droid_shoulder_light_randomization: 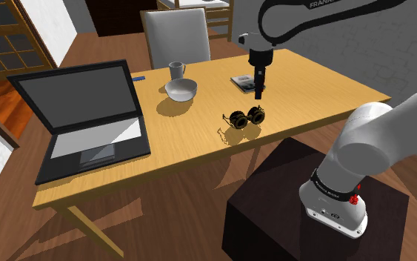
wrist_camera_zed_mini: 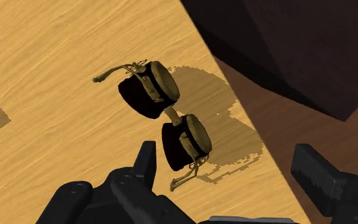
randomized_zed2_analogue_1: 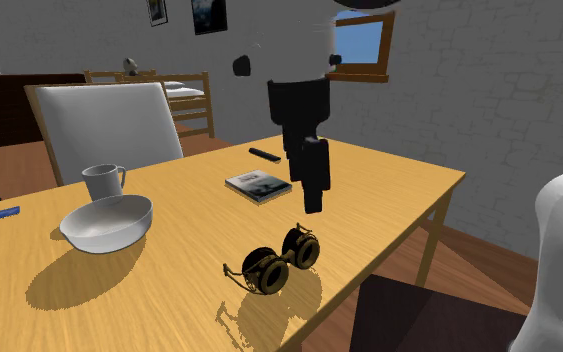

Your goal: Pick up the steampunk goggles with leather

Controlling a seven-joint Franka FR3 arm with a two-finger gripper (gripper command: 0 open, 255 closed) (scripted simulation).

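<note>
One pair of goggles [droid_shoulder_light_randomization: 244, 116] lies on the wooden counter [droid_shoulder_light_randomization: 199, 141] near its edge, at four o'clock from the bowl [droid_shoulder_light_randomization: 181, 90] in the shoulder view; its thin straps are hard to make out. Also on the counter are one mug [droid_shoulder_light_randomization: 176, 70], one laptop [droid_shoulder_light_randomization: 77, 96] and one book [droid_shoulder_light_randomization: 240, 80], partly covered by the gripper [droid_shoulder_light_randomization: 259, 93]. One chair [droid_shoulder_light_randomization: 175, 35] stands behind. The gripper hangs at one o'clock from the goggles, fingers wide apart, holding nothing. Arm lettering reads "FRANK", cut off by the frame; the book's cover is unreadable.
</note>
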